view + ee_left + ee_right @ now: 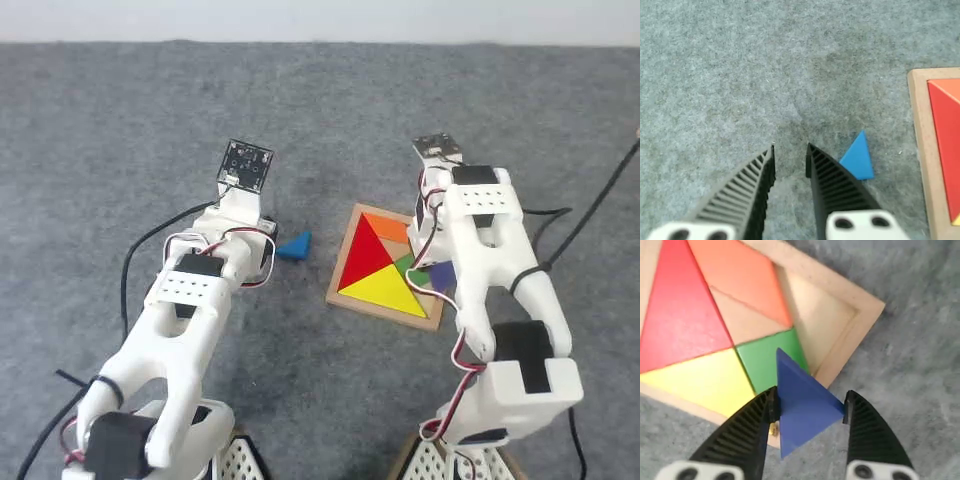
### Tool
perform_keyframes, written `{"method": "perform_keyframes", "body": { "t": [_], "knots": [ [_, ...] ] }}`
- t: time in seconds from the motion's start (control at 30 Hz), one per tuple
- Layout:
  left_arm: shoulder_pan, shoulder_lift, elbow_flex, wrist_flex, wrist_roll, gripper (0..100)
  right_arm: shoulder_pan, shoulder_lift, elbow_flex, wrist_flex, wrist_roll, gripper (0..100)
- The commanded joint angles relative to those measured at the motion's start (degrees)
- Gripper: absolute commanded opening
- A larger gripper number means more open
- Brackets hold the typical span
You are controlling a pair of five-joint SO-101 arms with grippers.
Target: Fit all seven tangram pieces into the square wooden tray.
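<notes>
Right gripper (811,399) is clamping the dark blue triangle (802,410) at the tray's (860,310) 3 o'clock edge.
It is likely being lined up with the bare slot (815,315); the left gripper (791,146), parted and empty, is hovering by the light blue triangle (857,157) at 9 o'clock.

White plastic shells on both, the left arm (185,330) and the right arm (495,230), with black motor blocks set between. The left claw (791,150) has black, ribbed, tapering fingers (755,185), and right behind them sits a white mount (855,226) with dark screw holes. The right claw (812,400) is built the same. Further back from the claws, red and white wires (212,238) loop along the links, and a black cable (130,270) trails off.
</notes>
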Motion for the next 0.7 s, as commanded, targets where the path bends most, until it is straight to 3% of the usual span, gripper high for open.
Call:
{"method": "perform_keyframes", "body": {
  "t": [0.0,0.4,0.67],
  "knots": [
    [-0.1,-2.5,-0.4,-1.7,-0.6,11,2.9,-2.9,-5.4,-2.2,-0.3,14.0],
    [0.1,-2.5,-0.2,-1.7,-0.6,11,2.9,11.4,-21.3,-3.2,22.8,14.0],
    [0.2,-2.5,-0.2,-1.7,-0.6,11,2.2,16.7,-24.0,-3.3,26.5,14.1]
  ]
}}
